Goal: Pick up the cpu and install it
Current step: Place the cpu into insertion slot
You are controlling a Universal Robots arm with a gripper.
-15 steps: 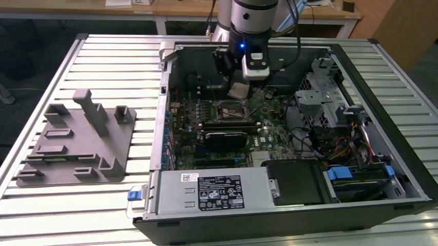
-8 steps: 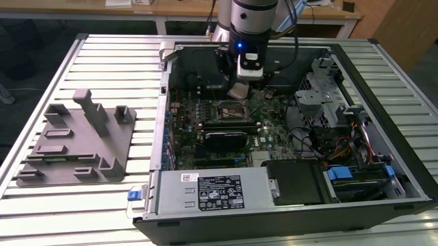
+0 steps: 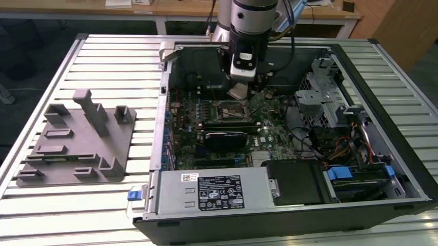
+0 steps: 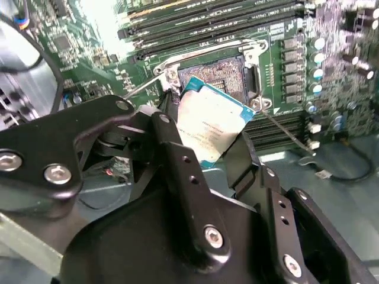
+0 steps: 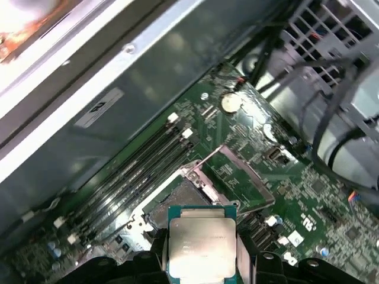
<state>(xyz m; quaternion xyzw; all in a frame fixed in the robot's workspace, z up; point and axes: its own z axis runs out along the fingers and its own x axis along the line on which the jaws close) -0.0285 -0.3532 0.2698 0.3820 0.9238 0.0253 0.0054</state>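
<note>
My gripper [image 3: 239, 91] is shut on the cpu [image 3: 238, 93], a flat silver-topped square chip with a green edge. It hangs tilted just above the motherboard socket [image 3: 231, 108] inside the open computer case. In the second wrist view the cpu [image 4: 208, 121] sits between the black fingers [image 4: 177, 163], its far corner over the dark socket [image 4: 222, 78]. In the first wrist view the cpu [image 5: 201, 242] hovers close to the socket [image 5: 177, 204], whose metal load plate [image 5: 243, 177] is swung open.
The case [image 3: 356, 66] stands open on a slatted metal table [image 3: 110, 56]. Memory slots [image 5: 136, 165], a dark card [image 3: 226, 137], cables [image 3: 342, 148] and a drive cage [image 3: 329, 97] surround the socket. A grey fixture block [image 3: 75, 138] sits on the exterior view's left.
</note>
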